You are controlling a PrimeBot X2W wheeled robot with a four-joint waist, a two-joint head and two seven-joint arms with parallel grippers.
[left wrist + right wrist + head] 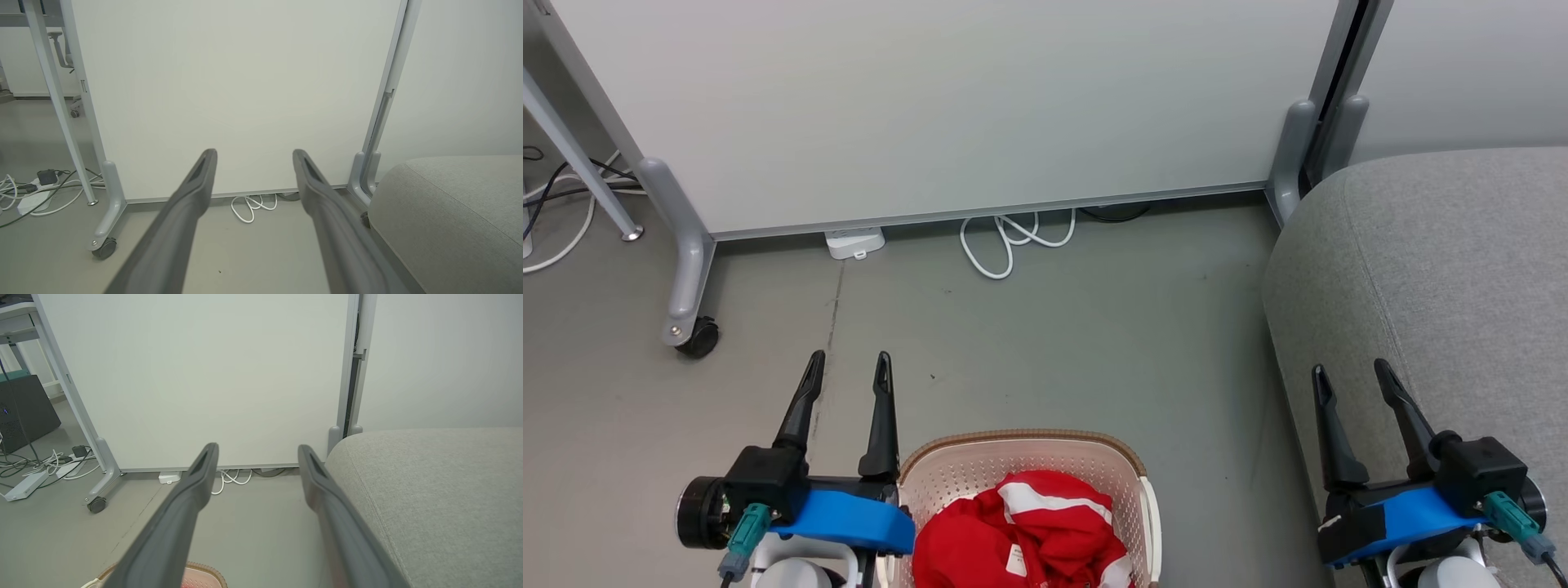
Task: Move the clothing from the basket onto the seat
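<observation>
Red clothing (1021, 535) with white trim lies bunched in the cream perforated basket (1127, 478) with a brown rim, on the floor at the bottom middle of the head view. A bit of the basket's rim (206, 568) peeks in at the bottom of the right wrist view. The light-grey seat (1445, 278) fills the right side; it also appears as the seat (457, 212) and the seat (433, 490) in the wrist views. My left gripper (848, 365) hovers open just left of the basket. My right gripper (1352, 374) is open over the seat's left edge. Both hold nothing.
A white partition panel (947, 106) on wheeled grey feet (686, 310) stands across the back. A white coiled cable (1013, 237) and a power strip (854, 242) lie at its base. More cables (36, 192) trail at the left. Grey floor lies between basket and panel.
</observation>
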